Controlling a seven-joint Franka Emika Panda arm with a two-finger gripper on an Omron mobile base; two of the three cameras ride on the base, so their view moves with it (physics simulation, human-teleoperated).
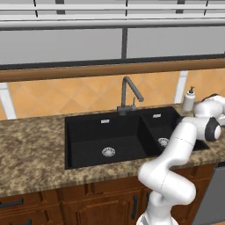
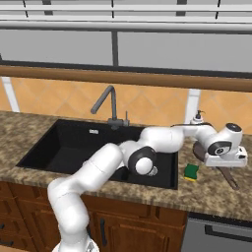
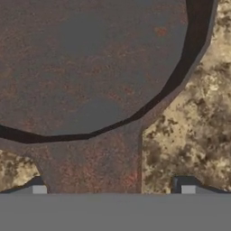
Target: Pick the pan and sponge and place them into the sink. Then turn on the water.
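Nearest the camera in the hand view, the gripper (image 3: 113, 191) is hovering just above the pan (image 3: 85, 63), its two fingertips (image 3: 38, 188) standing wide apart with the root of the pan's handle (image 3: 92, 162) running down between them toward six o'clock. The jaws are gripping nothing yet; whether the tips are already touching the metal I cannot tell.

The pan is lying flat on the granite counter (image 3: 194, 117), its round bowl spreading toward twelve o'clock from the fingers. It is looking like rigid, fairly weighty metal, so it should not be bending or crushing under a squeeze. The handle is the sensible place to take hold, and close to the bowl, where the fingers are now straddling it, the weight will be tipping the pan least. The smooth, thin handle may be slipping or rolling in the pinch, so a firm, centred closure is called for.

In the right base view, the sponge (image 2: 191, 171) is sitting at about eight o'clock from the hand, between the pan and the sink (image 2: 59, 147). It is looking soft and light.

Farther off, the faucet (image 2: 109, 106) is standing behind the sink, dry, at ten o'clock from the sponge.
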